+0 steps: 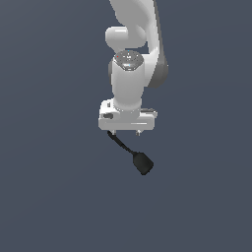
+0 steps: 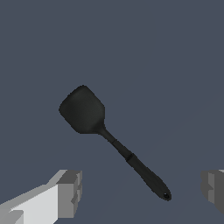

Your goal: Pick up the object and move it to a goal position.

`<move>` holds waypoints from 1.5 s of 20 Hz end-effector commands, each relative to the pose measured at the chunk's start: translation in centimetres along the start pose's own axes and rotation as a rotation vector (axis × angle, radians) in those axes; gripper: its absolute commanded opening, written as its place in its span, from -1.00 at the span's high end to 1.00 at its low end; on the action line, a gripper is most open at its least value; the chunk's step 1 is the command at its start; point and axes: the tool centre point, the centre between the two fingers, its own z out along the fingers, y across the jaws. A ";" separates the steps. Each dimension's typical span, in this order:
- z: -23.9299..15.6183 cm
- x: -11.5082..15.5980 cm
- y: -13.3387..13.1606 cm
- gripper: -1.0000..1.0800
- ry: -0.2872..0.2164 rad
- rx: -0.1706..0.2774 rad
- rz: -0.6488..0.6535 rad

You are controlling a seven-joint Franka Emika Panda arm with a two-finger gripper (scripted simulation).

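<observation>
Your gripper (image 2: 140, 192) has its fingers (image 2: 70, 192) spread wide, holding nothing. The black object (image 2: 109, 138), spatula-shaped, lies on the plain dark surface (image 1: 49, 197) between them, handle end nearer one finger, touching neither.

the exterior view faces the arm (image 1: 130, 74) from afar, the wrist view looks down close; both share the object (image 2: 109, 138).

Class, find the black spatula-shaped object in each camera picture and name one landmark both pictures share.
Exterior view: the object lies just below the white gripper, its head toward the exterior view's right.
Wrist view: the object sits mid-picture, apart from both grey fingertips.
Shared landmark: the gripper's open fingers.
</observation>
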 end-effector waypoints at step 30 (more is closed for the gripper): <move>1.7 0.3 2.0 -0.92 -0.005 -0.026 -0.171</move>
